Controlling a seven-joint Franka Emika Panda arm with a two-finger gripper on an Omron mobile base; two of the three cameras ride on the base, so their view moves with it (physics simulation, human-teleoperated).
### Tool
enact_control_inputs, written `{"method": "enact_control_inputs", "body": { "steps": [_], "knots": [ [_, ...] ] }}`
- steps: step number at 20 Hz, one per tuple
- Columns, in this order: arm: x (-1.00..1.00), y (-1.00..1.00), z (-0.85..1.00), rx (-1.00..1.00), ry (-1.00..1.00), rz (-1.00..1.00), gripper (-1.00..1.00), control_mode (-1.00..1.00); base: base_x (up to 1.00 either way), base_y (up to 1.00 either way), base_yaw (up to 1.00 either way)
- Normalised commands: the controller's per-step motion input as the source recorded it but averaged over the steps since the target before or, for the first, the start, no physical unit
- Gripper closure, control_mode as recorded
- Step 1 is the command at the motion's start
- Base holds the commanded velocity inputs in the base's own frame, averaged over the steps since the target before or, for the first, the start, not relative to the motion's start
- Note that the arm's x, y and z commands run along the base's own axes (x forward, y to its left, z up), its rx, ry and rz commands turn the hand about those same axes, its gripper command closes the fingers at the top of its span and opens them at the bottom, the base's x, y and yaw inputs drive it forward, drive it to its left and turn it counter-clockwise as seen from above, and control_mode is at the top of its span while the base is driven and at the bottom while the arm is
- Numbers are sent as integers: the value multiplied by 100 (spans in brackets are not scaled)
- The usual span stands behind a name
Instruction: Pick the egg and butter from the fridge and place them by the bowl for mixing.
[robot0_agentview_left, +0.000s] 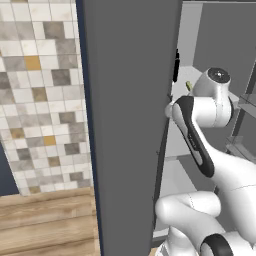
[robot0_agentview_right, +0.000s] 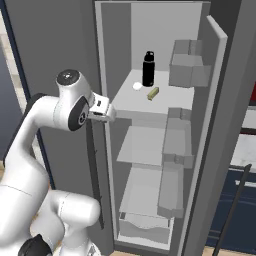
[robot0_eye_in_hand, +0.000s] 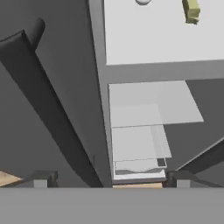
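The fridge (robot0_agentview_right: 150, 140) stands with its right door swung open. On its upper shelf (robot0_eye_in_hand: 144, 39) lie the small white egg (robot0_agentview_right: 137, 86) and the pale yellow-green butter (robot0_agentview_right: 153, 93), with a black bottle (robot0_agentview_right: 148, 69) behind them. The butter (robot0_agentview_left: 189, 86) also shows past the closed left door (robot0_agentview_left: 130, 125). In the hand view the egg (robot0_eye_in_hand: 142, 1) and butter (robot0_eye_in_hand: 191, 11) sit at the top edge. My gripper (robot0_agentview_right: 106, 117) hangs at the shelf's front left corner, beside the dark handle (robot0_eye_in_hand: 39, 100). It is open (robot0_eye_in_hand: 109, 179), with nothing between its fingertips (robot0_eye_in_hand: 41, 179). The bowl is out of view.
Grey door bins (robot0_agentview_right: 187, 65) line the open right door. Lower shelves (robot0_agentview_right: 142, 145) and a bottom drawer (robot0_agentview_right: 145, 225) sit below. A tiled wall (robot0_agentview_left: 45, 100) and a wooden floor (robot0_agentview_left: 45, 220) are to the left, and navy cabinets (robot0_agentview_right: 235, 210) to the right.
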Motion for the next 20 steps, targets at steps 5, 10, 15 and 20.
{"method": "enact_control_inputs", "body": {
  "steps": [5, 10, 15, 20],
  "knots": [
    [10, -44, 17, 0, 0, -7, -100, -100, 0, 0, 0],
    [24, -43, 23, 0, 0, 0, -100, -100, 0, 0, 0],
    [25, -42, 27, 0, -7, 2, -100, -100, 0, 0, 0],
    [37, -35, 23, 0, -3, 0, -100, -100, 0, 0, 0]
  ]
}}
